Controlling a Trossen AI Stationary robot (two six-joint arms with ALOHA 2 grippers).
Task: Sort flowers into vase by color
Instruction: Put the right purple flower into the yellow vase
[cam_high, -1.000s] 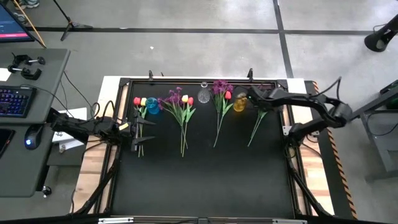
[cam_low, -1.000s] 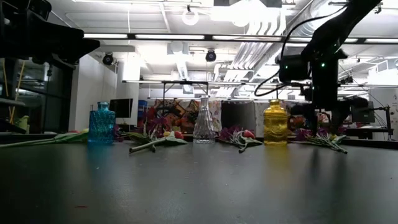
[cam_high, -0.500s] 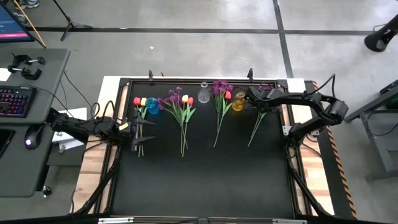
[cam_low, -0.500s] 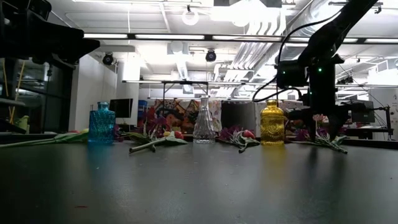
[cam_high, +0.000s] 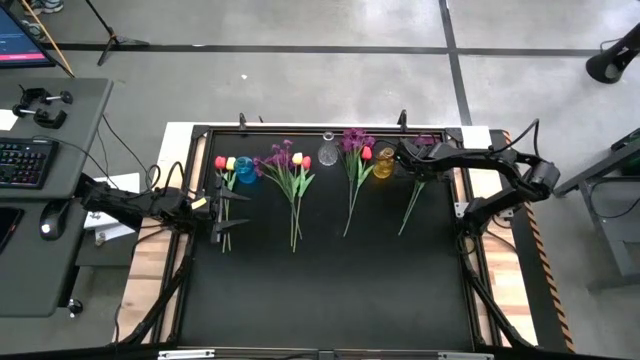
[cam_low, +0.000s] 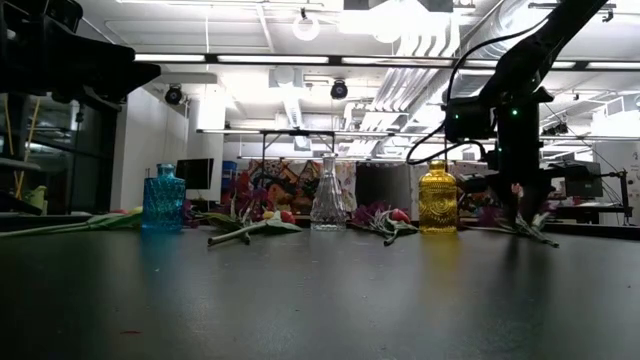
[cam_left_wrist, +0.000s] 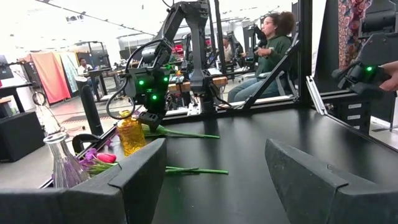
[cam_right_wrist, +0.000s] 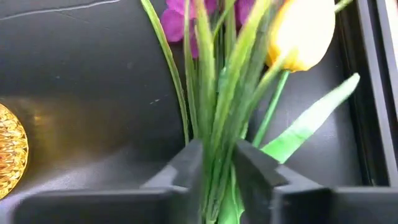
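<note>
Several bunches of green-stemmed flowers lie flat on the black table. The rightmost bunch (cam_high: 413, 195) has a yellow tulip (cam_right_wrist: 303, 31) and purple blossom (cam_right_wrist: 174, 18). Beside them stand a blue vase (cam_high: 246, 170), a clear vase (cam_high: 328, 153) and a yellow vase (cam_high: 385, 165). My right gripper (cam_high: 408, 160) is down at the rightmost bunch, next to the yellow vase, shut on its stems. My left gripper (cam_left_wrist: 214, 180) is open and hovers at the table's left over the stem ends of the leftmost bunch (cam_high: 226, 190). My right gripper pinches the rightmost bunch's green stems and leaves (cam_right_wrist: 217, 155) between its two fingers (cam_right_wrist: 186, 165), a little below the blooms. The fingers come from above, pointing down, and lie across the stems. The bunch lies on the table (cam_low: 532, 228), its stem ends toward the near edge.
The yellow vase (cam_right_wrist: 9, 149) stands close beside my right gripper. The table's raised far rim (cam_high: 320, 130) runs just behind the vases. The near half of the table (cam_high: 330, 290) holds nothing. People sit in the room beyond the table (cam_left_wrist: 270, 43).
My right gripper has come down onto the rightmost bunch beside the yellow vase, ending low at the table. The yellow vase has shifted slightly to the left; the flowers and other vases have stayed in place.
</note>
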